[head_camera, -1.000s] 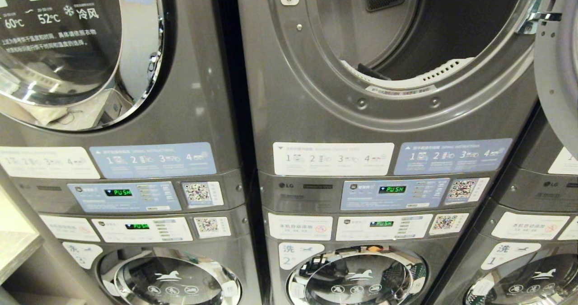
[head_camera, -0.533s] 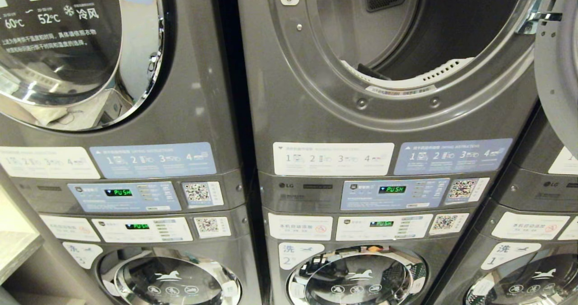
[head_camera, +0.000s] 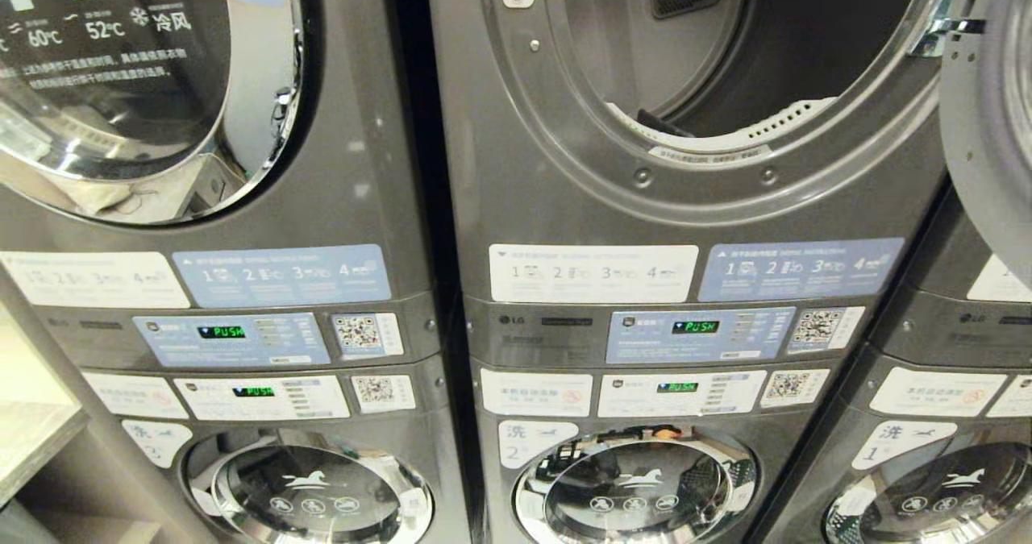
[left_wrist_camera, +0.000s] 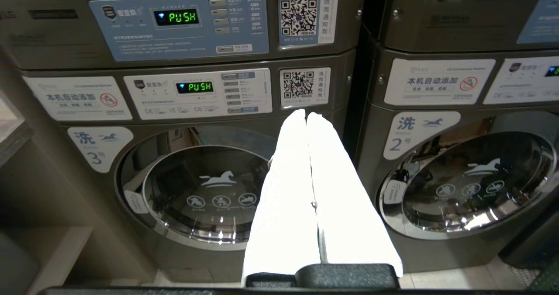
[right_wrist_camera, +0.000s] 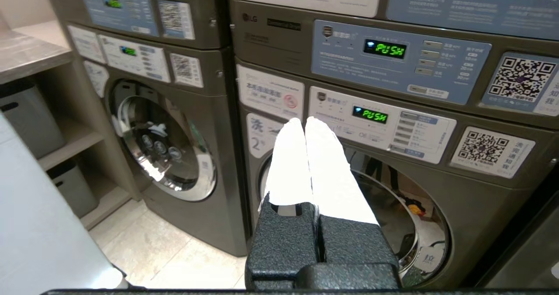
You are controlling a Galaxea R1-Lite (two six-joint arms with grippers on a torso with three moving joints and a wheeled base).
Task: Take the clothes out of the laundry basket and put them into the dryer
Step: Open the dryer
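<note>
Grey dryer (head_camera: pixel 564 165) — door (head_camera: pixel 988 117) swung wide, drum clear.

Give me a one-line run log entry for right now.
dryer: door open, drum looks empty | left hand: shut, holds nothing | right hand: shut, holds nothing | basket, clothes: not in view

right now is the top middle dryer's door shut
No: in the head view the dryer shows its bare dark drum through the opening, and its door is swung aside at the right.
</note>
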